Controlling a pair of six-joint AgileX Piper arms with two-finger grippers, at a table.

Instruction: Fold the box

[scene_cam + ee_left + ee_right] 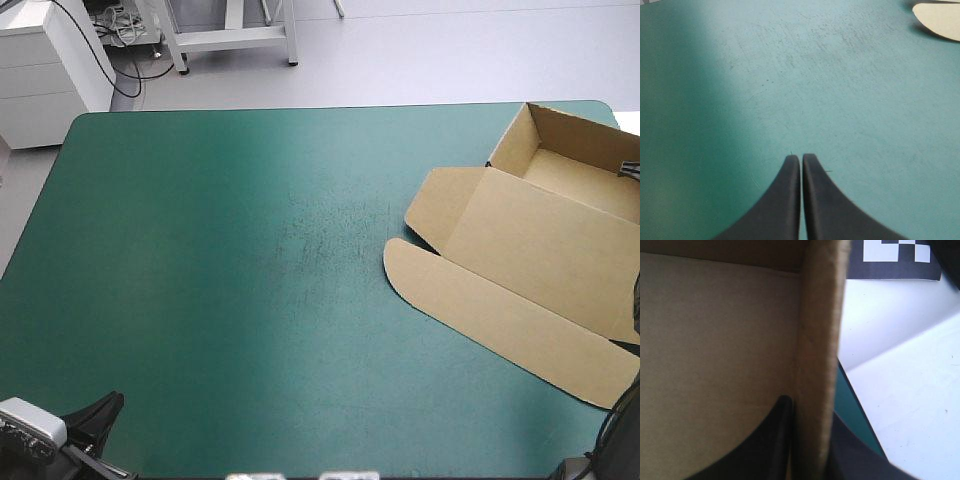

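Brown board, the box (pixel 545 250), is lying at the right side of the table, reaching from the far right corner toward the near right edge and running off the picture's right side. It is standing as an open tray (pixel 575 150) at the far end, with its walls raised. The lid (pixel 540 240) is lying flat on the teal-green cover (pixel 200 260), extending from the tray toward the table's middle. A long rounded flap (pixel 480 310) is lying flat along the lid's free edge, and a smaller side flap (pixel 440 205) is lying flat at the lid's far-left end.

The left gripper (pixel 801 160) is hovering over bare cover near the table's near left corner, well apart from the box. Its black fingers (pixel 785 200) are pressing together in one pointed arch, gripping nothing. Only a rounded tip of the flap (pixel 940 20) is showing far ahead of it. In the high view this gripper (pixel 95 415) is showing at the near left corner.

The right gripper (pixel 810 412) is straddling an upright wall (pixel 817 340) of the box. One finger (pixel 760 445) is sitting inside the tray against the inner face, and the other is sitting outside the wall, with the board's edge rising between them. The tray's inner floor (pixel 715 340) is filling the space beside the inner finger.
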